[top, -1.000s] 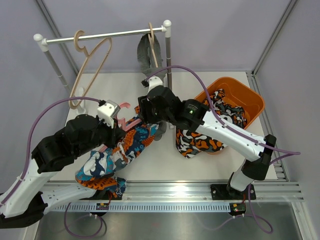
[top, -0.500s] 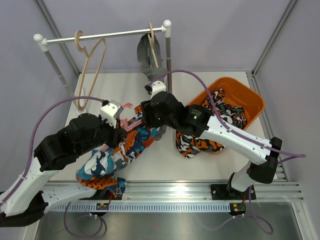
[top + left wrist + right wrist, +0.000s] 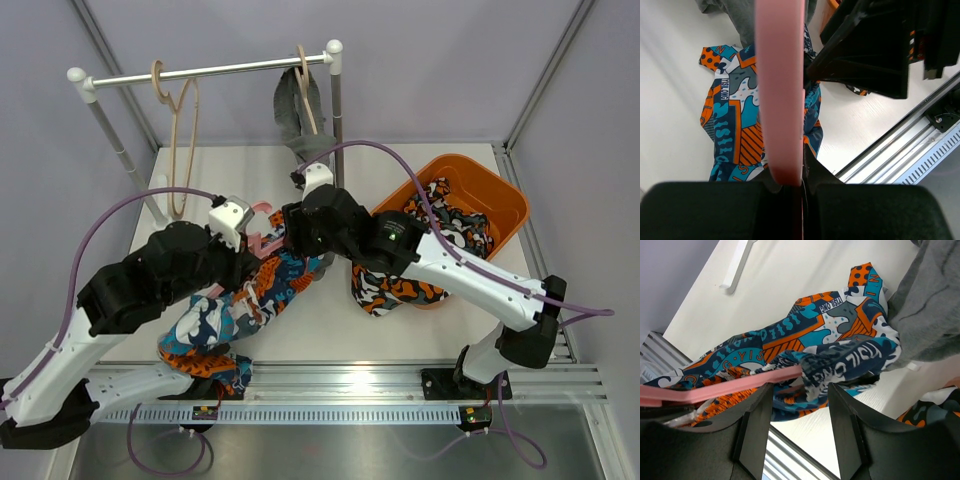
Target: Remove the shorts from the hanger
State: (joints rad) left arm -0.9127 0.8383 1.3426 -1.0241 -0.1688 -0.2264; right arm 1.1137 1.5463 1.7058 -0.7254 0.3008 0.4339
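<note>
My left gripper (image 3: 252, 246) is shut on a pink hanger (image 3: 780, 90), which carries the blue-orange-white patterned shorts (image 3: 240, 300); most of that cloth hangs above the table. In the left wrist view my left gripper (image 3: 790, 176) shows closed on the hanger's bar. My right gripper (image 3: 299, 240) is open, and in the right wrist view (image 3: 800, 407) its jaws stand either side of the shorts' bunched waistband (image 3: 840, 362) at the end of the hanger (image 3: 740, 385). The dark grey shorts (image 3: 292, 112) hang from a wooden hanger on the rail. The camouflage shorts (image 3: 400, 282) drape over the orange bin (image 3: 500, 200).
A second, bare wooden hanger (image 3: 182, 130) hangs on the rail (image 3: 210, 72) at the back left. The rail's right post (image 3: 338, 110) stands just behind my right wrist. The dark grey cloth (image 3: 935, 300) hangs close beside my right gripper. A metal track (image 3: 340, 412) runs along the near edge.
The bare wooden hanger has swung and now hangs edge-on. My right gripper has shifted slightly forward over the shorts on the pink hanger. My left arm has shifted slightly, still holding the hanger.
</note>
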